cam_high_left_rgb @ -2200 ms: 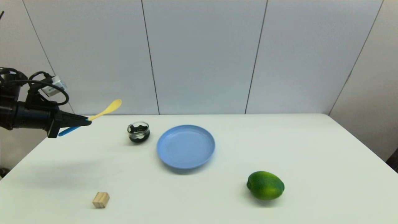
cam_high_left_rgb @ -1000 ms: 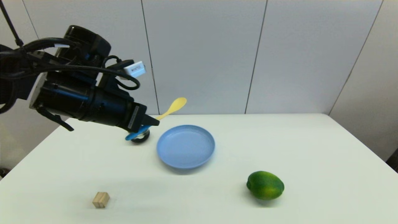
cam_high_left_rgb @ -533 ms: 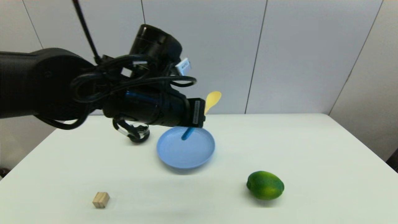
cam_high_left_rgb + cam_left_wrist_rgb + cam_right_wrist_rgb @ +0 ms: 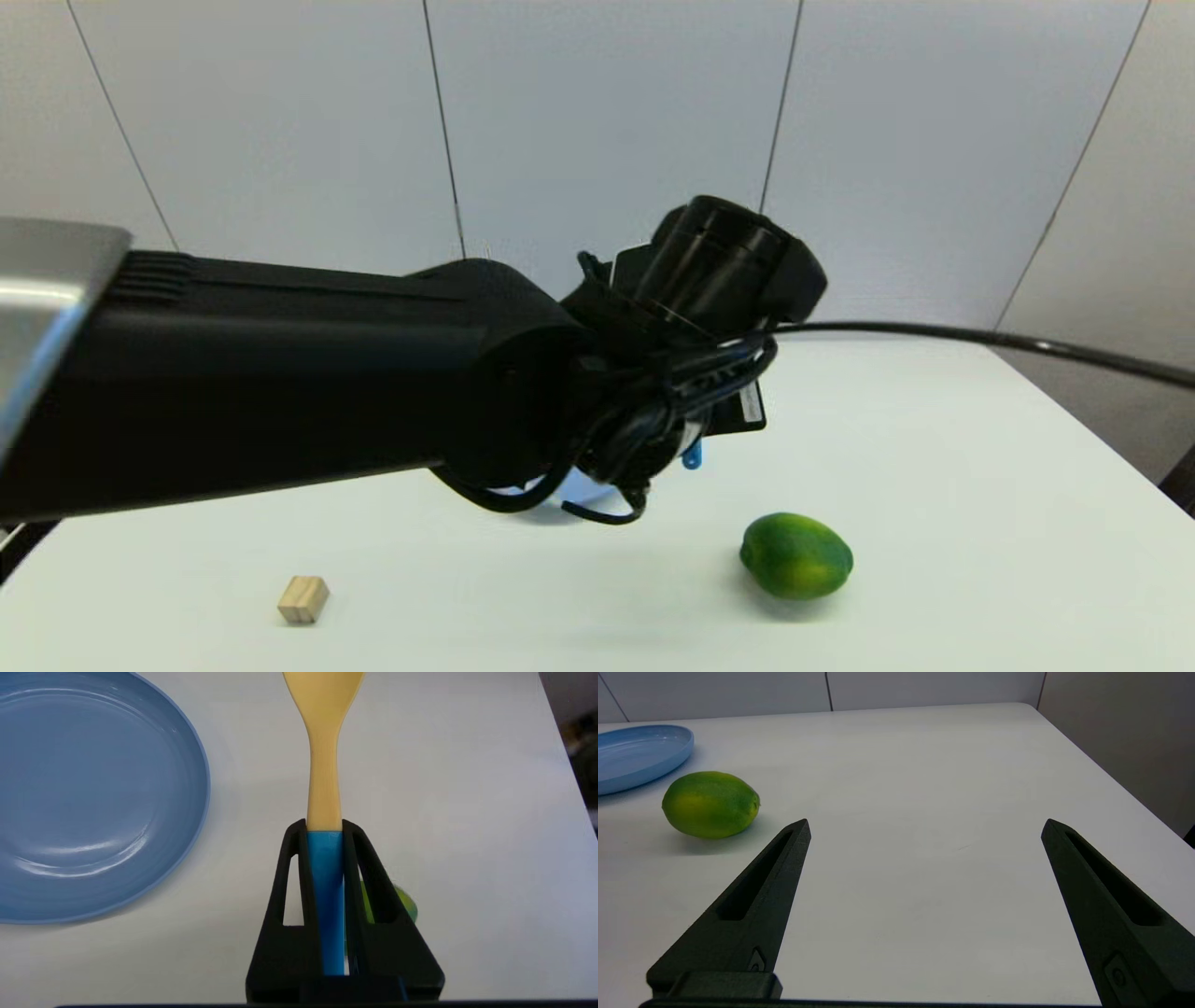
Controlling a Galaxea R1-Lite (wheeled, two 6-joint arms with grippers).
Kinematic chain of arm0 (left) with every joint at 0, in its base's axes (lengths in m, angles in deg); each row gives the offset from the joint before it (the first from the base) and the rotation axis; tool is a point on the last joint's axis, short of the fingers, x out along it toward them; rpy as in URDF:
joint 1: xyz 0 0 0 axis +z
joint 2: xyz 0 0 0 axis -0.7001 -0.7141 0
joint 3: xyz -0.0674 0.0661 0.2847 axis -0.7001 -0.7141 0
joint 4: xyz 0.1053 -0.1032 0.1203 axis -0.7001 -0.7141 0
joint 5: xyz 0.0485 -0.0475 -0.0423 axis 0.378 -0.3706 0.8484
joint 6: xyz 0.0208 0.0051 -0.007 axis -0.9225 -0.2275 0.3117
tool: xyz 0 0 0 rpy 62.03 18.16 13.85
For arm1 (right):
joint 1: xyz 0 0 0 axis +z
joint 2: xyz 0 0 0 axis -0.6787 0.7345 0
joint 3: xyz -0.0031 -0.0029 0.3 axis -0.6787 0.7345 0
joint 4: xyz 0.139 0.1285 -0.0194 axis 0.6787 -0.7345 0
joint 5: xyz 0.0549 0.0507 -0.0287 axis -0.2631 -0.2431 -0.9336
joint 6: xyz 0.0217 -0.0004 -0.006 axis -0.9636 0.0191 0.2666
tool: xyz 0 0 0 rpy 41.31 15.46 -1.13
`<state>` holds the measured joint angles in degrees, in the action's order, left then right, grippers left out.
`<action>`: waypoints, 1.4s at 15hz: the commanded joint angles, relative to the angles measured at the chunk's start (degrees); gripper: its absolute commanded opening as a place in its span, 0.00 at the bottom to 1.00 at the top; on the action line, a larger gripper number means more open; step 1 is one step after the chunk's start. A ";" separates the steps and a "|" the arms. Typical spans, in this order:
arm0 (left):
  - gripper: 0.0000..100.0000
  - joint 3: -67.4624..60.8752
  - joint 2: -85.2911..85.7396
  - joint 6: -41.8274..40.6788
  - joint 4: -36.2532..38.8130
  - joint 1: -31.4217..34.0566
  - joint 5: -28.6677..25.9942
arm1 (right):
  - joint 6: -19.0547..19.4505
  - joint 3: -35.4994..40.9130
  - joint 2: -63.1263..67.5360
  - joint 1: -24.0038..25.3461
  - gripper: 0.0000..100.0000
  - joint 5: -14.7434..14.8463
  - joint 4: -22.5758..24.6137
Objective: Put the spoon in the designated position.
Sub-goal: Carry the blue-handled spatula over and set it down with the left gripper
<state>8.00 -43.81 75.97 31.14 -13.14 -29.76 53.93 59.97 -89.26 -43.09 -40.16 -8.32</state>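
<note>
Spoon (image 4: 324,788), pale yellow bowl and neck, bright blue handle, lifted above white tabletop, beside the plate

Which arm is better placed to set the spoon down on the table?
Left. Its end effector already grips the spoon over bare table beside the plate. The right end effector is open and empty.

glossy plastic plate (image 4: 93,812), smooth matt spoon (image 4: 323,765)

Head cam high, facing down-forward over table (image 4: 934,448); left wrist cam close, angled down; right wrist low, near-level — all share lime (image 4: 796,555).
</note>
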 commanded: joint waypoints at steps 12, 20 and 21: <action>0.00 10.32 -18.31 5.00 -0.29 -1.84 11.51 | 0.00 0.00 0.07 0.00 1.00 0.00 0.01; 0.00 16.38 -23.94 4.38 -0.37 -1.57 13.27 | 0.00 0.00 0.07 0.00 1.00 0.00 0.01; 0.00 16.38 -24.11 4.38 -0.20 -1.49 13.62 | 0.00 0.00 0.07 0.00 1.00 0.00 0.01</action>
<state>24.04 -66.64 80.08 30.87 -14.83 -16.70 53.93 59.97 -89.26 -43.07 -40.13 -8.33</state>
